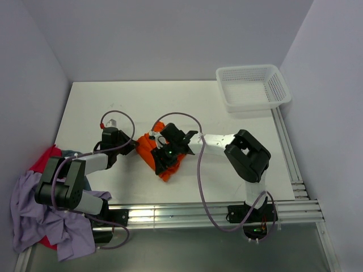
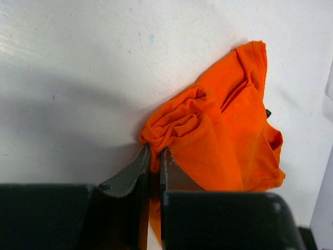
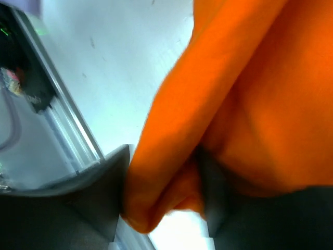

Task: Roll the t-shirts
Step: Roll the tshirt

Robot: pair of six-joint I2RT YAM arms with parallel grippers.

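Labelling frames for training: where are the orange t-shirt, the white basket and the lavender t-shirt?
orange t-shirt point(image 2: 229, 140), left wrist view, flat middle fabric.
white basket point(image 1: 279, 85), top view, right wall.
lavender t-shirt point(image 1: 27, 215), top view, crumpled left part.

No text, label, brand, number or sign can be read in any of my three views.
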